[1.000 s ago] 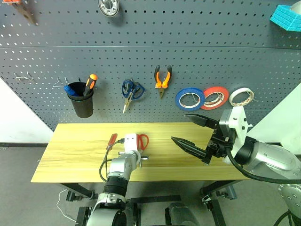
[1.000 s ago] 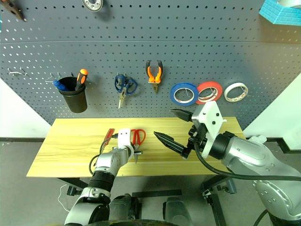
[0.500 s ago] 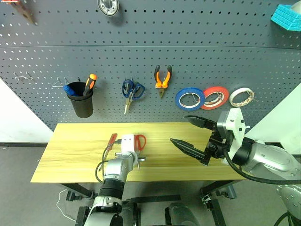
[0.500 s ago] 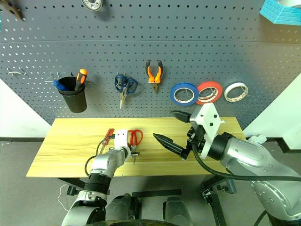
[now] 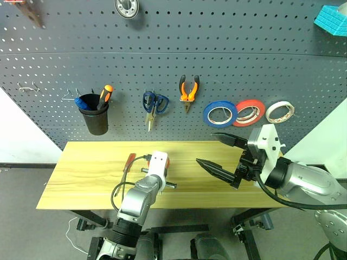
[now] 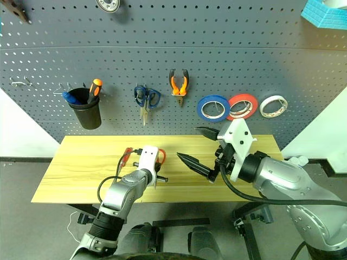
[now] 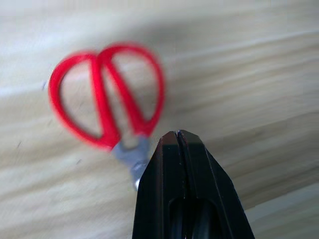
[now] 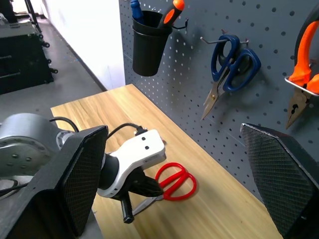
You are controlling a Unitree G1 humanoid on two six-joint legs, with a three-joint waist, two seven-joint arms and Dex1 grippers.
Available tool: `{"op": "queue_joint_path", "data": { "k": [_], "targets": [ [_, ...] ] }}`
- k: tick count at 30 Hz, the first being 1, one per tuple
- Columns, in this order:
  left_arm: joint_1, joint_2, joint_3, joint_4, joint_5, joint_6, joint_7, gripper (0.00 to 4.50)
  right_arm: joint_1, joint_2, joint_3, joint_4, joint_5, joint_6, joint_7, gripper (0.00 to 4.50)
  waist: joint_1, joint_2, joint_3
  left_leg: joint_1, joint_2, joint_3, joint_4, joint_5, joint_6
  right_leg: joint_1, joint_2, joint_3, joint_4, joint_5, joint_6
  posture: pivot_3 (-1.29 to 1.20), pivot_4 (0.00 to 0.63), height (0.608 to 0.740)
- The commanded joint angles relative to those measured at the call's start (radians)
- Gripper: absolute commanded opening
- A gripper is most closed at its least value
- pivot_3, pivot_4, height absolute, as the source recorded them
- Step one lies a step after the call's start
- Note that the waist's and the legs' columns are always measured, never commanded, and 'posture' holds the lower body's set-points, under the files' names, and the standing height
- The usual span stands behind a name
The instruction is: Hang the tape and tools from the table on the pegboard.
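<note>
My left gripper [image 7: 177,135] is shut and empty above the red-handled scissors [image 7: 107,97], which lie on the table below the fingertips. The red-handled screwdriver [image 5: 129,161] lies on the table to the left of that hand. My right gripper [image 5: 206,148] hangs open over the table's right half, empty and pointing left. On the pegboard [image 5: 244,54] hang the blue tape [image 5: 219,114] and the orange-and-black pliers [image 5: 188,91].
Also on the pegboard: a black cup [image 5: 95,119] holding an orange-and-black screwdriver, blue-handled scissors [image 5: 154,103], a red-orange tape roll [image 5: 249,111] and a white tape roll [image 5: 279,111]. Bare hooks [image 5: 27,86] stick out at the far left.
My left hand has risen and shifted slightly right, leaving the red scissors on the table. The right arm has stayed still.
</note>
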Motion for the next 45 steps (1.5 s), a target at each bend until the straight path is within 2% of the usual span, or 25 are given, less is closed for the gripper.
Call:
{"op": "queue_joint_path", "data": {
  "k": [1,7,10,17,24,34,45],
  "targets": [
    [0.002,-0.036,0.053,0.011,-0.014,0.030,0.030,0.02,-0.012,0.002,-0.012,-0.010,-0.005,-0.018,0.005,4.50,-0.001,0.000,0.000,0.000,0.000,0.000,0.000,0.000,0.000,0.000,0.000,0.000,0.000,0.000,0.000,-0.19,0.082,0.680],
    [-0.034,-0.032,0.117,0.075,-0.018,0.010,0.054,0.02,-0.001,-0.004,-0.023,-0.019,0.004,-0.011,0.000,4.50,0.001,-0.001,0.001,0.000,0.000,0.000,0.000,0.000,0.000,0.000,0.000,0.000,0.000,0.000,0.000,-0.20,0.091,0.680],
    [-0.052,-0.024,0.138,0.076,-0.012,-0.004,0.061,0.52,0.005,-0.004,-0.021,-0.021,0.003,-0.010,-0.002,4.50,0.001,-0.001,0.001,0.000,0.000,0.000,0.000,0.000,0.000,0.000,0.000,0.000,0.000,0.000,0.000,-0.20,0.091,0.680],
    [-0.065,-0.024,0.143,0.102,0.009,0.002,0.085,2.72,-0.009,-0.002,-0.011,-0.017,0.004,-0.007,-0.006,4.50,-0.002,-0.001,0.002,0.000,0.000,0.000,0.000,0.000,0.000,0.000,0.000,0.000,0.000,0.000,0.000,-0.20,0.092,0.680],
    [-0.057,-0.042,0.168,0.150,0.001,0.004,0.109,2.72,-0.006,-0.011,-0.023,-0.028,0.020,0.003,-0.010,4.50,-0.001,0.000,0.004,0.000,0.000,0.000,0.000,0.000,0.000,0.000,0.000,0.000,0.000,0.000,0.000,-0.20,0.107,0.680],
    [-0.133,-0.084,0.198,0.303,-0.019,-0.052,0.124,2.72,-0.004,-0.013,-0.023,-0.041,0.040,0.015,-0.021,4.50,0.000,-0.003,0.011,-0.001,0.000,0.000,0.000,0.000,0.001,0.000,0.000,0.000,-0.001,0.000,0.000,-0.21,0.116,0.680],
    [-0.143,-0.102,0.194,0.301,-0.014,-0.042,0.125,2.72,0.001,-0.015,-0.020,-0.040,0.035,0.013,-0.025,4.50,-0.002,-0.003,0.015,-0.001,0.000,0.000,0.000,-0.001,0.001,0.000,0.000,0.000,-0.001,0.000,0.000,-0.21,0.115,0.680]
  ]
}}
